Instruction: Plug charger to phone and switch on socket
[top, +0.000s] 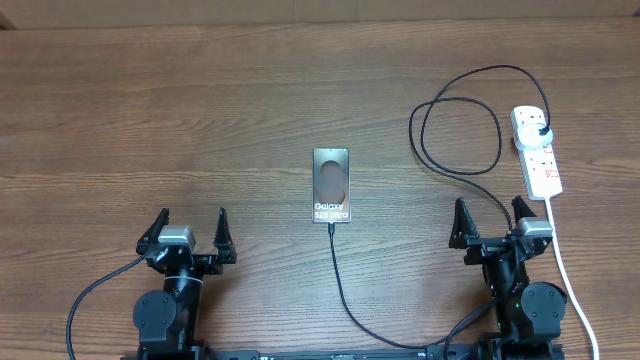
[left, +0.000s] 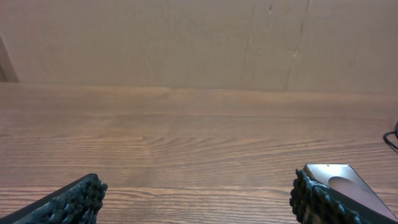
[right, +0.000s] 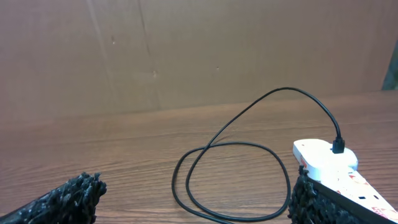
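Note:
The phone (top: 331, 184) lies flat mid-table, text face up; its corner shows in the left wrist view (left: 339, 177). The black charger cable (top: 345, 290) runs from the phone's near end towards the table front, then loops (top: 460, 130) up to its black plug (top: 541, 131) seated in the white socket strip (top: 537, 150) at the right. The loop (right: 230, 180) and strip (right: 326, 162) show in the right wrist view. My left gripper (top: 190, 230) is open and empty, left of the phone. My right gripper (top: 492, 218) is open and empty, just below the loop and strip.
The strip's white cord (top: 570, 280) runs down the right side past my right arm. A brown cardboard wall (left: 199, 43) stands behind the wooden table (top: 150, 120).

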